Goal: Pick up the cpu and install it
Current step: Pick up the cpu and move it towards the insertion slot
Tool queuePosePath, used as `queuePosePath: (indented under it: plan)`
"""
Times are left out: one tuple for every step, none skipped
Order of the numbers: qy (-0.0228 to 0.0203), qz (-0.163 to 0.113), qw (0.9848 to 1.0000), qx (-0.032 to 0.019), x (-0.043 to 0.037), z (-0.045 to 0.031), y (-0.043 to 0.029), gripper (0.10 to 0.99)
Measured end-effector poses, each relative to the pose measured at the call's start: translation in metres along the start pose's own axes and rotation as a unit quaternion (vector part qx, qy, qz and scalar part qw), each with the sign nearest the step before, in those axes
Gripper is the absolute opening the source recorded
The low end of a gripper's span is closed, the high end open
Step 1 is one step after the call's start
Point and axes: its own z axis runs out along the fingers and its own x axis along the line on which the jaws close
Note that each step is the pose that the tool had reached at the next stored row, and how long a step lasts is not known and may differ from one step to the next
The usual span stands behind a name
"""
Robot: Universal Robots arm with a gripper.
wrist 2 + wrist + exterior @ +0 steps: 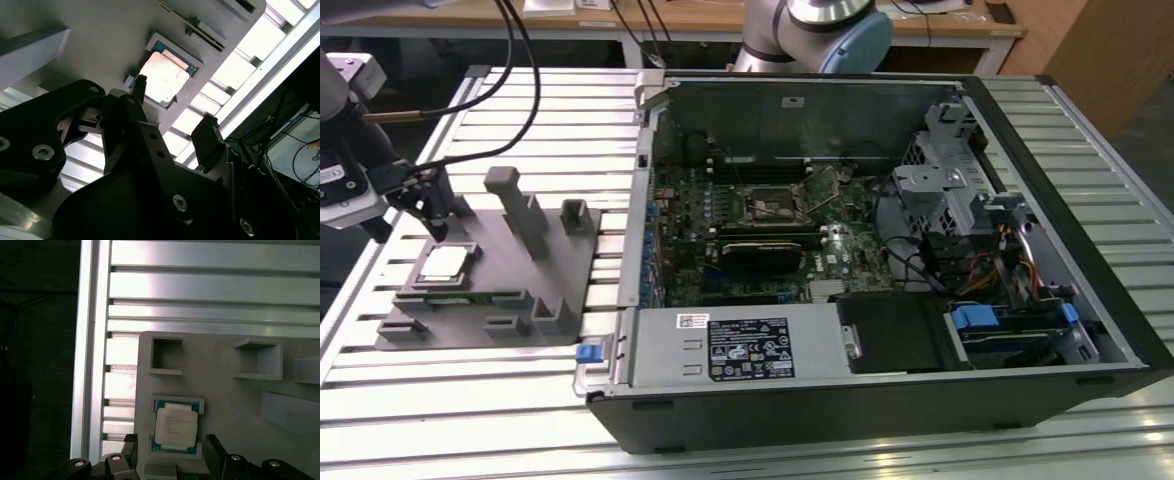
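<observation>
- The gripper hangs over the grey fixture, at the fixture's end farthest from the computer case.
- Its jaws are spread wide and grasp nothing. In the second wrist view, one dark finger and the other stand well apart.
- The cpu lies flat in a shallow framed seat on the fixture, its pale metal top facing up.
- In the first wrist view the cpu sits between the two fingertips of the gripper, one on each side of its seat. In the exterior view the tips are above the chip, not touching it.
- In the second wrist view the cpu lies just past the tip of one finger, with the gripper spread in front of it.
- Two upright blocks rise from the fixture, on the side of the cpu towards the case.
- Two open square pockets are moulded into the fixture, near the cpu's seat.
- The fixture rests on a slatted aluminium table, and the case lies just beside it with its open side up.
- Inside the case, well apart from the fixture, the motherboard shows a square socket frame.
</observation>
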Motion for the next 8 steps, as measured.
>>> queuePosePath:
  plan:
    - [0.0001, 0.000, 1.0000, 0.0000, -0.0006, 0.0000, 0.0000, 0.647]
    - [0.0000, 0.000, 1.0000, 0.0000, -0.0009, 0.0003, 0.0000, 0.647]
    - [0.0000, 0.000, 1.0000, 0.0000, -0.0011, 0.0005, 0.0000, 0.647]
    - [0.0001, 0.000, 1.0000, 0.0000, -0.0012, 0.0006, 0.0000, 0.647]
    - [0.0001, 0.000, 1.0000, 0.0001, -0.0014, 0.0008, 0.0000, 0.647]
    - [0.0001, 0.000, 1.0000, 0.0001, -0.0015, 0.0011, 0.0000, 0.647]
    - [0.0002, 0.000, 1.0000, 0.0001, -0.0016, 0.0013, -0.0001, 0.647]
    - [0.0001, 0.000, 1.0000, 0.0001, -0.0016, 0.0016, -0.0001, 0.647]
